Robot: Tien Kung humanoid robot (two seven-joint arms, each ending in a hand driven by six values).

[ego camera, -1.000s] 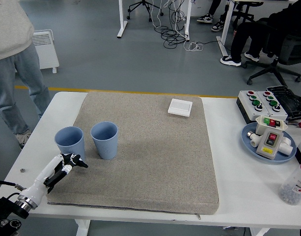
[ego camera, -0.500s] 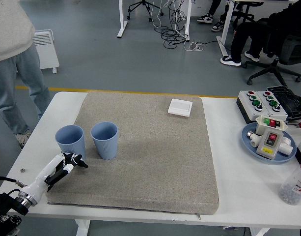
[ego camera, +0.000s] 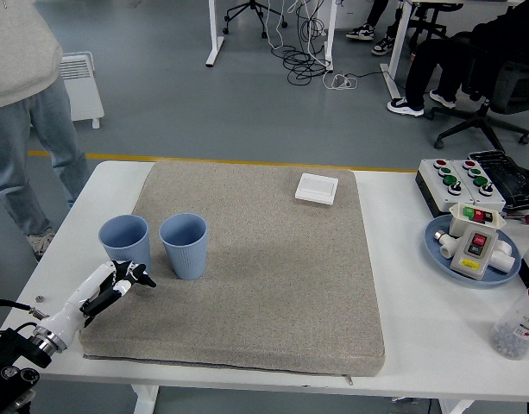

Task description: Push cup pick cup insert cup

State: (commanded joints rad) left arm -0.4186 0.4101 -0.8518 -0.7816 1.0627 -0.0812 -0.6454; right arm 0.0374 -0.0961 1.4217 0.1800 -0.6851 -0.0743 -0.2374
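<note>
Two light blue ribbed cups stand upright on the grey mat [ego camera: 273, 259], side by side near its left edge. The left cup [ego camera: 124, 242] sits right at the mat's border and the right cup [ego camera: 184, 246] stands a small gap away. My left hand [ego camera: 126, 280] reaches in from the lower left, just in front of and below the left cup. Its fingers are loosely extended toward the cups and hold nothing. I cannot tell whether it touches the left cup. My right arm is out of the picture.
A small white square box [ego camera: 317, 187] lies at the mat's far edge. On the right stand a button box [ego camera: 471, 179], a blue plate [ego camera: 437, 246] carrying switches and a plastic bottle [ego camera: 519, 322]. A person stands at the far left corner.
My left hand has crept slightly forward toward the left cup. The left cup has shifted a touch back, toward the mat's far edge.
</note>
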